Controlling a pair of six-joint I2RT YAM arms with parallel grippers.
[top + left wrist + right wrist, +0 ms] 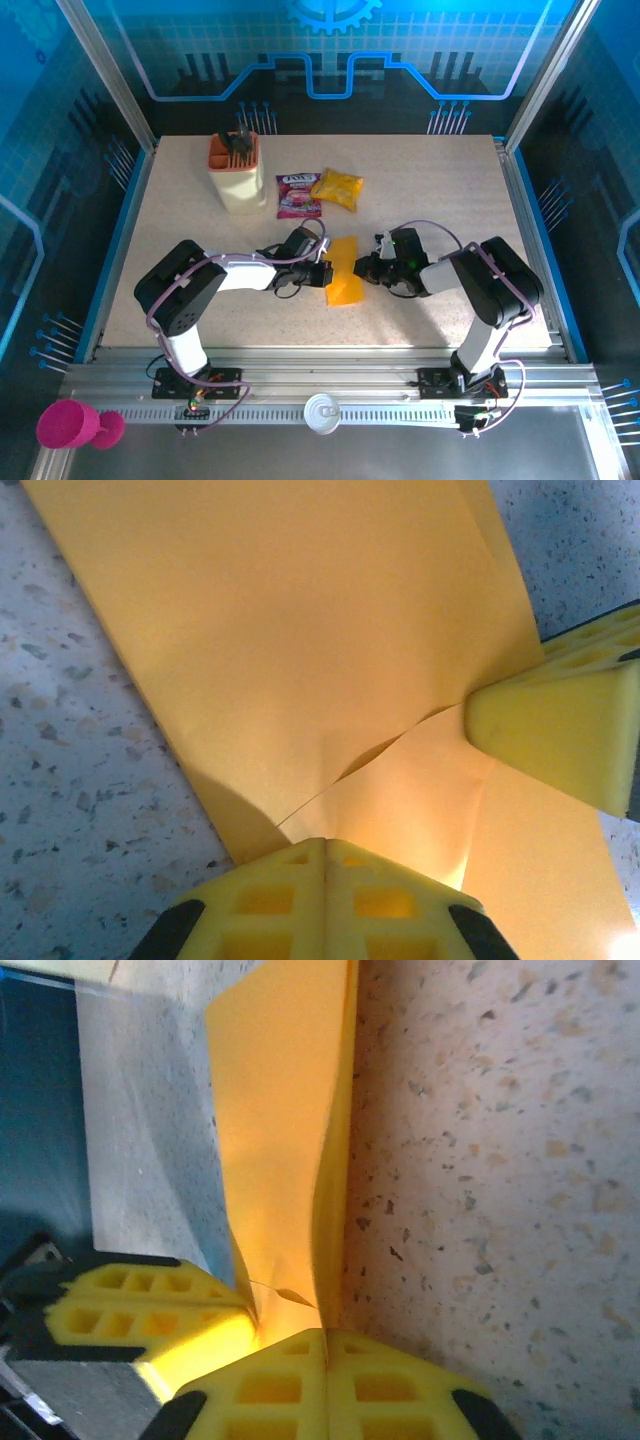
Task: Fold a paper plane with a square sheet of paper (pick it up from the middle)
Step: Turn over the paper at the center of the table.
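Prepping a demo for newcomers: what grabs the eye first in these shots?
The orange-yellow sheet of paper at the table's middle stands out, pinched from opposite sides by the left fingers and the right fingers, both closed on it. Behind it, toward the far left, a cream holder, a purple-red packet and a yellow snack bag sit close together.

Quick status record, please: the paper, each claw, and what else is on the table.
paper: mid-table between the claws, bent, layers overlapping
left claw: shut on the paper's left edge
right claw: shut on the paper's right edge
plane: not yet formed
lifted or resting: cannot tell
table: holder, packet and snack bag at the far side, apart from the paper
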